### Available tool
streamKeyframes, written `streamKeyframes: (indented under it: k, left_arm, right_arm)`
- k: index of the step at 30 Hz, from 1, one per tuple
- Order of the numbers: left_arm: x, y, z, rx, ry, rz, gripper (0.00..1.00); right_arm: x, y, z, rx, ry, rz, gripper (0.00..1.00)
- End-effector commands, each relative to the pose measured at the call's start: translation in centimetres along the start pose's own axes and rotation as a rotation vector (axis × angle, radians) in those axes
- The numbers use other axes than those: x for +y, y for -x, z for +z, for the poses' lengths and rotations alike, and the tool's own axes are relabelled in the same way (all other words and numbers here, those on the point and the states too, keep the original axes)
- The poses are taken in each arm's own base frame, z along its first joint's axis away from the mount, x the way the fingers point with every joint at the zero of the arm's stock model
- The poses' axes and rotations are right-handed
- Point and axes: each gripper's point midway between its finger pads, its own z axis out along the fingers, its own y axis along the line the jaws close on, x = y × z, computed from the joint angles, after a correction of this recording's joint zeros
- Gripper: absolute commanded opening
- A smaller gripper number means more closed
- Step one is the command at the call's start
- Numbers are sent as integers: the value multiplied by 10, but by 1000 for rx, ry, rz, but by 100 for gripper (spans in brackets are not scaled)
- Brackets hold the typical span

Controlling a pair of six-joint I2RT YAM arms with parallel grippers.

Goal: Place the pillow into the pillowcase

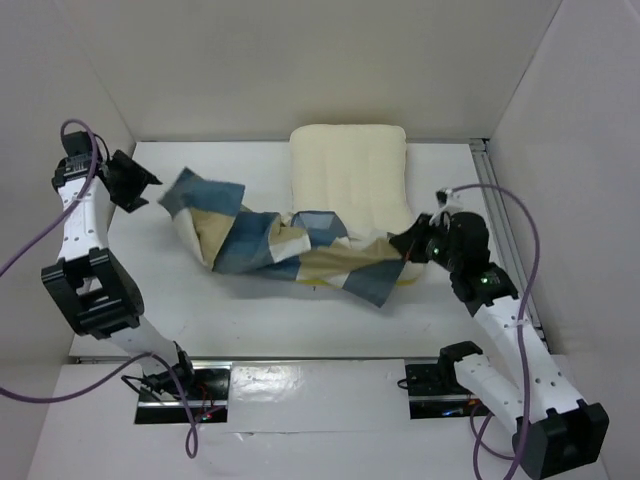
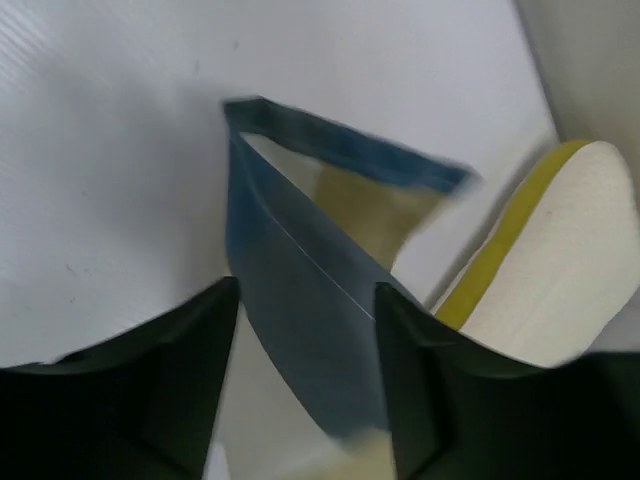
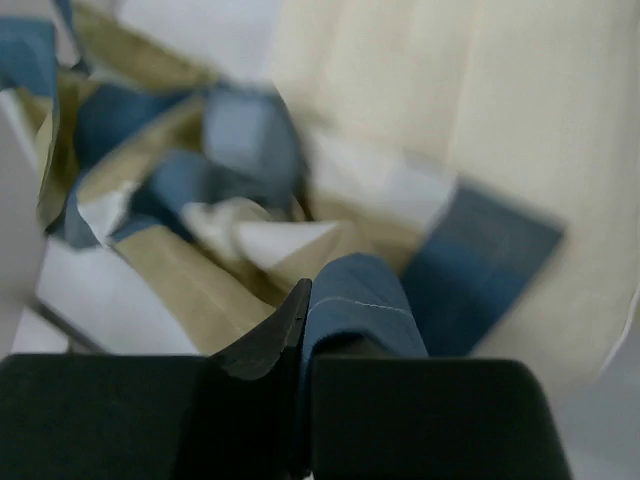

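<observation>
The cream pillow (image 1: 348, 172) lies at the back middle of the table. The checked pillowcase (image 1: 285, 250) lies crumpled in front of it and overlaps its near edge. My left gripper (image 1: 143, 186) is at the pillowcase's left corner. In the left wrist view the gripper (image 2: 305, 292) is open, and a blue strip of the pillowcase (image 2: 300, 300) runs between the spread fingers. The pillow's yellow-piped edge (image 2: 560, 270) shows at the right of that view. My right gripper (image 1: 413, 243) is shut on a blue fold of the pillowcase (image 3: 360, 300) at its right end, close to the pillow (image 3: 480, 120).
White walls close in the table on the left, back and right. A metal rail (image 1: 500, 210) runs along the right edge beside my right arm. Purple cables hang off both arms. Bare white tabletop (image 1: 200, 320) lies in front of the pillowcase.
</observation>
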Motion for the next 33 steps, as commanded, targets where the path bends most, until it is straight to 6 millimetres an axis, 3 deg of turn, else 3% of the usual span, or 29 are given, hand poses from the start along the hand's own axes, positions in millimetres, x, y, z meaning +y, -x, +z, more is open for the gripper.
streamKeyframes:
  k: [1,3,5,6,7,11,12,14,15,16,19,22,25,28,30,33]
  left_arm:
    - [-33,-21,-4,96,-192,41,76]
    - [-22,-36,-3,120,-150,67,84]
    - [-20,-55,-5,141,-132,108,85]
    - [-18,-62,-7,145,-119,130,85]
    - [-17,-68,-16,139,-114,160,85]
    - [-7,-112,-17,209,-70,284,85]
    - [0,-132,-13,264,-66,310,85]
    - [-6,-168,-20,322,-83,377,84]
    - [-1,-196,-20,382,-82,415,84]
    - [3,-206,-20,392,-64,425,85]
    - [7,-254,-26,493,-103,413,85]
    - [9,-294,-41,554,-140,427,87]
    - [25,-310,-46,545,-71,371,88]
    - [39,-312,-48,495,-23,288,88]
    - [50,-295,-46,425,40,239,88]
    - [72,-254,-35,280,150,182,87]
  right_arm:
    - [12,-50,-18,135,105,63,6]
    - [-4,-69,-28,187,14,86,38]
    - [-12,-69,-34,189,-49,90,67]
    - [-14,-59,-37,162,-81,72,76]
    - [-19,-62,-39,190,-120,81,84]
    - [-20,-44,-33,190,-156,45,88]
    - [-18,-38,-30,182,-152,43,88]
    - [-19,-29,-21,191,-171,36,90]
    - [-17,-22,-13,194,-172,28,92]
    - [-17,-19,-8,202,-176,30,92]
    - [-16,-22,8,298,-188,10,95]
    - [-22,-30,11,353,-245,27,96]
    - [-27,-47,7,392,-282,54,93]
    - [-32,-57,3,390,-296,67,81]
    - [-36,-62,0,385,-307,79,67]
    - [-37,-66,-3,393,-315,91,64]
